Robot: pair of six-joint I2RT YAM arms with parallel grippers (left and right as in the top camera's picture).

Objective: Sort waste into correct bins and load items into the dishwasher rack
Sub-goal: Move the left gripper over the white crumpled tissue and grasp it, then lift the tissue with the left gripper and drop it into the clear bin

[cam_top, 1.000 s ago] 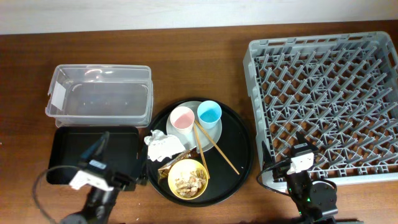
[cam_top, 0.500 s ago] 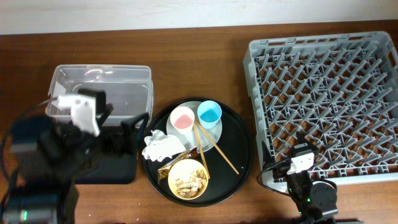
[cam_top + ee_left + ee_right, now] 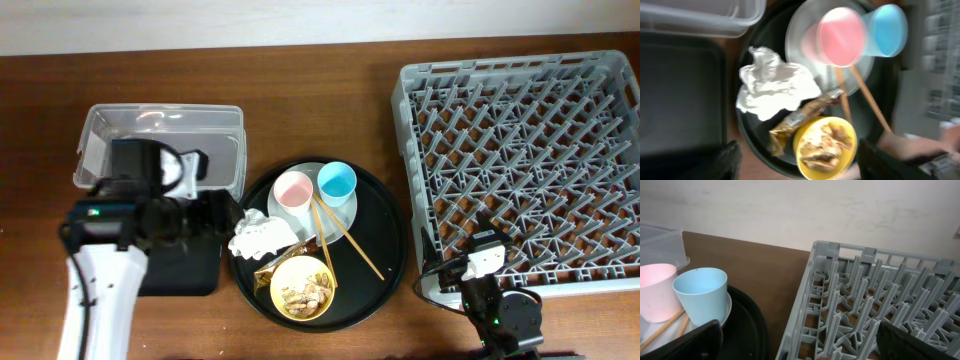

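Note:
The crumpled white napkin lies at the left of the round black tray, with the gold-brown wrapper and the yellow bowl of food scraps just in front of it. The pink cup and blue cup stand on the pale plate, with two chopsticks leaning off it. My left gripper is open and empty, just left of the napkin. In the left wrist view the gripper hangs above the napkin, wrapper and bowl. My right gripper is open and empty by the rack's front left corner.
The clear box stands at the back left. The shallow black tray in front of it is largely covered by my left arm. The right wrist view shows the blue cup, the pink cup and the rack's edge.
My left arm has turned and come down over the shallow black tray, beside the napkin. The right arm has not moved.

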